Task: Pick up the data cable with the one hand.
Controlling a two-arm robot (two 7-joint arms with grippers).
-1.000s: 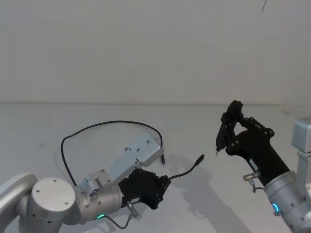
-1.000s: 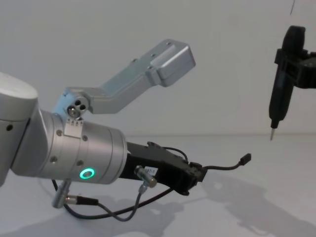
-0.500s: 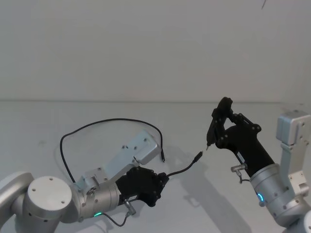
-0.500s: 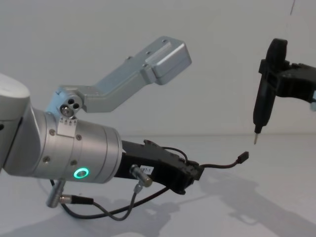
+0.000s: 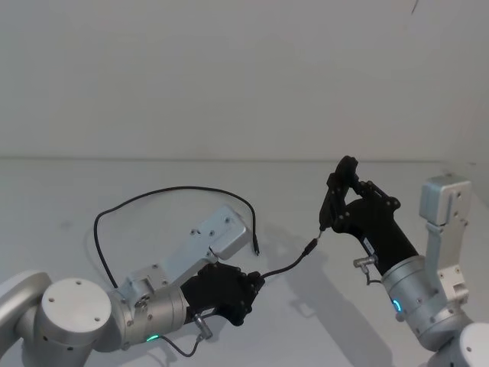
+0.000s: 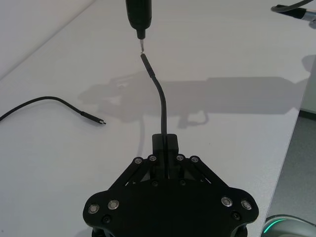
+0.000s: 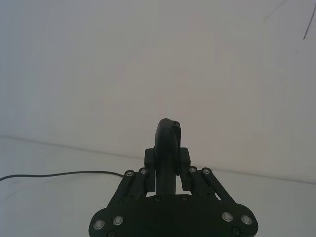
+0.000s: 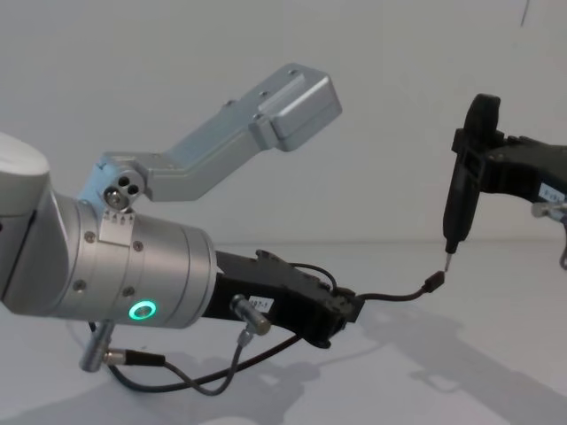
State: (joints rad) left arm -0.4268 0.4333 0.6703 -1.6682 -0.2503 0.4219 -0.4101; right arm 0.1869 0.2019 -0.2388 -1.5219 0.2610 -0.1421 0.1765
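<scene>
A flat, pale grey matte tabletop (image 5: 53, 191) spreads forward to a plain white wall (image 5: 229, 76). A thin dark streak (image 5: 415, 7) marks that wall near its upper right corner.

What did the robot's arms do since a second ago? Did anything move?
The right gripper, shut on a black pointed tool, moved down and toward the robot's left, bringing the tool's tip right up to the data cable's free plug. The left gripper stayed shut on the cable, roughly in place, and the loop on the table barely shifted.
</scene>
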